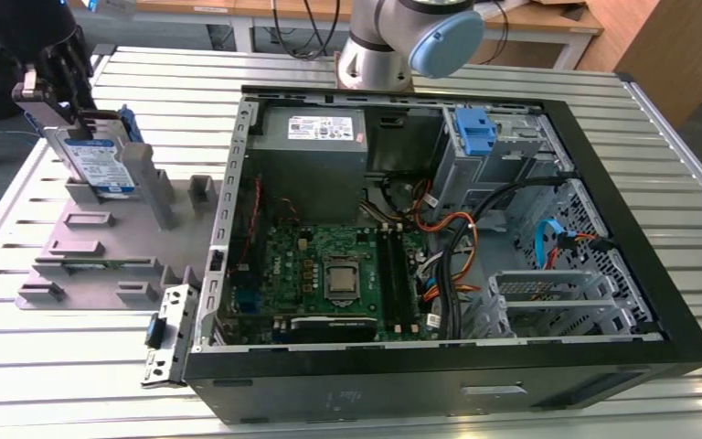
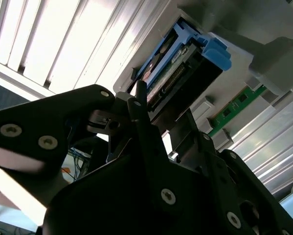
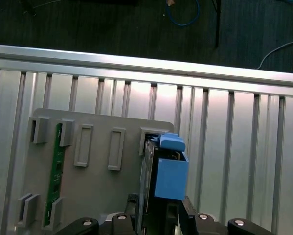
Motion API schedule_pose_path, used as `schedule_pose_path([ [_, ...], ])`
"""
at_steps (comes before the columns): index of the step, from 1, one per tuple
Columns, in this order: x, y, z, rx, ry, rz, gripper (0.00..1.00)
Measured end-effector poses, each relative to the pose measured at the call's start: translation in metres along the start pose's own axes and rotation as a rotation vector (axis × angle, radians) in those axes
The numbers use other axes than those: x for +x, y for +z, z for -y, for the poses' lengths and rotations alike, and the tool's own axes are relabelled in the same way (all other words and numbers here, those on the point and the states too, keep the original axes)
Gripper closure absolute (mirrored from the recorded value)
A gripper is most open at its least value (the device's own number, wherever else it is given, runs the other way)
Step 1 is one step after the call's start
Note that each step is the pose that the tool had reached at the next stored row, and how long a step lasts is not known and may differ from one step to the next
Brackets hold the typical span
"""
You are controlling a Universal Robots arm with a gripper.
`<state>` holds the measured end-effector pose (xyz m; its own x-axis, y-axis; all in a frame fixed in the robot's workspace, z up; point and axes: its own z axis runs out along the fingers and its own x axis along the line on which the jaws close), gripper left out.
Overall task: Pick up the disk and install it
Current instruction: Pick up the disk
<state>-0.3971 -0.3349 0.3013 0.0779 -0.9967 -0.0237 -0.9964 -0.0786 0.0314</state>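
Where the grey fixture plate (image 1: 107, 265) lies on the slatted metal table (image 1: 58, 366), the gripper (image 1: 73, 117) reaches down from above with its jaws closed onto the top edge of the disk (image 1: 98, 160). In the first wrist view the black fingers (image 3: 185, 218) press either side of the drive's thin edge (image 3: 148, 186). The disk stands upright among the plate's grey posts (image 1: 83, 194). From this angle I can't quite tell whether its lower edge sits in the slot or has risen just clear. On the exterior view's left the table edge is near. On the exterior view's right the open computer case (image 1: 643, 274) sits well apart from the disk, with the plate's grey posts between them.
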Motion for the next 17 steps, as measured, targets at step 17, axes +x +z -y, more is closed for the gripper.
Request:
schedule_pose_path([
  [17, 0.0001, 0.0, 0.0, 0.0012, 0.06, 0.0018, 0.65],
])
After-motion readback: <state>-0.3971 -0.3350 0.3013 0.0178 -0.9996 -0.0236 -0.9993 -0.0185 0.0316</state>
